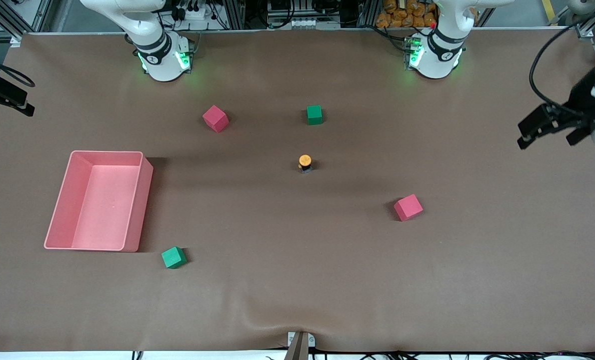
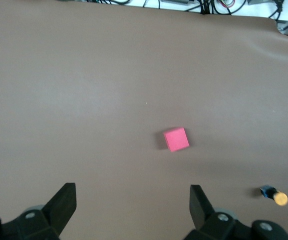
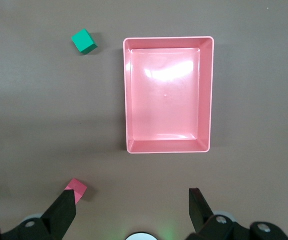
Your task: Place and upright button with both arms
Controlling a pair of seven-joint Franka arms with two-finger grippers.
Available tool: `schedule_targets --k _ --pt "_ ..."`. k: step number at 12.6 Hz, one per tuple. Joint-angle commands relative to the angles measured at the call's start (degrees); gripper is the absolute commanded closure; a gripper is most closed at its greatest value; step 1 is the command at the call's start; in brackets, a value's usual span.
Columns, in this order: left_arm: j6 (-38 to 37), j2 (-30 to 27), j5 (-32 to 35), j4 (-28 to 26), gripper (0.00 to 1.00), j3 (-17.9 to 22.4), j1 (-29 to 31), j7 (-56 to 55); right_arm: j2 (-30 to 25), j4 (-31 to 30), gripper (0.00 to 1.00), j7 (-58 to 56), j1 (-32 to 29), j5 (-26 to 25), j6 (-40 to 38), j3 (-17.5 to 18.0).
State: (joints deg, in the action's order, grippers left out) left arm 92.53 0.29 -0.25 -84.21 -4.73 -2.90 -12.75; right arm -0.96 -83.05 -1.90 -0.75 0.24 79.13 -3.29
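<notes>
Green cube (image 1: 173, 257) nearest the front camera, pink tray (image 1: 132, 225) beside it, seen whole in the front and right wrist views, button (image 1: 305, 163) upright mid-table between pink cubes, left gripper (image 1: 552, 131) wide open, empty, over the table's left-arm end, right gripper (image 3: 132, 210) wide open over the tray's edge.

table (image 1: 297, 280): brown cover | on it: button (image 1: 305, 163), pink tray (image 1: 62, 200), two pink cubes (image 1: 215, 118), two green cubes (image 1: 314, 114)

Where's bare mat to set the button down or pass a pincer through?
Bare mat runs along the camera edge, between the green cube and pink cube. Another bare patch lies between the pink tray and the button. Tightest: between the pink tray and the nearer green cube.
</notes>
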Motion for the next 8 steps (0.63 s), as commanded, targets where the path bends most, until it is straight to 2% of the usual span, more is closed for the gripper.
schedule_targets --k 1,4,6,8 --pt "2.57 -6.27 -3.35 -8.33 0.0 -0.54 2.63 0.01 0.26 0.87 0.0 -0.65 -0.39 -1.03 -0.82 0.21" --pt "2.57 -5.48 -2.91 -7.38 0.0 -0.28 4.3 2.98 0.26 1.05 0.0 -0.56 -0.92 -0.94 -0.82 0.3" --pt "1.79 -2.07 -2.13 -1.78 0.0 -0.19 4.3 2.47 0.26 1.4 0.0 -0.48 -0.83 -0.51 -0.91 0.3" --pt "0.12 -1.52 -2.38 -1.31 0.0 -0.28 5.0 2.55 0.26 1.4 0.0 -0.47 -0.83 -0.42 -0.91 0.39"
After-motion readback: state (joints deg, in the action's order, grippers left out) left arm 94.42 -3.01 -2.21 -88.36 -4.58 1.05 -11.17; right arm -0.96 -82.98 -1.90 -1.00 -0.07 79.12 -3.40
